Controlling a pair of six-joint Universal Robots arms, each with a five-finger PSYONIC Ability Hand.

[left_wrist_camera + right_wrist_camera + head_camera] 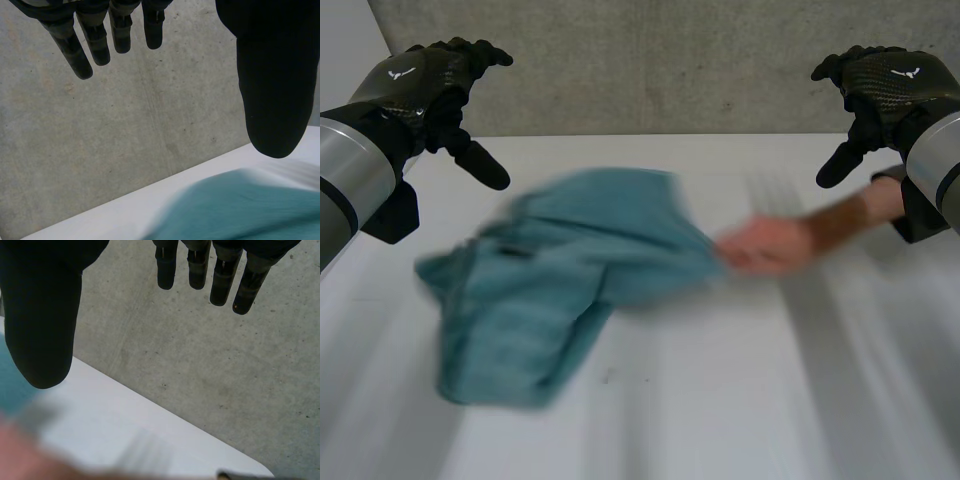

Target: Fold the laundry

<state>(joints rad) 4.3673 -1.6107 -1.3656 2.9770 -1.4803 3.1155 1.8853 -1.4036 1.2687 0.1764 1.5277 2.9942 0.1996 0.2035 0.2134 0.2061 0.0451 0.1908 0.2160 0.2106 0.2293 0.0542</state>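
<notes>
Teal cloth (560,280) crumpled mid-counter (770,400), person's hand (765,245) at its right edge. Your left hand (430,85) and right hand (880,85) hover above, fingers (97,42) spread, empty. Wait till person clears, then go for corners.

Person's hand (765,245) at teal cloth (560,290) blocks right side; near table (770,400) free.

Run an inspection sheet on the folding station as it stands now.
surface: white table, cloth lying on it.
job's things: one teal cloth, crumpled, not folded.
clutter: nothing seen.
hands: left hand and right hand both open, raised at the table's far side, apart from the cloth.
cables: nothing seen.
surroundings: grey concrete wall behind; a person's hand at the cloth's right edge, grip cannot be told.
</notes>
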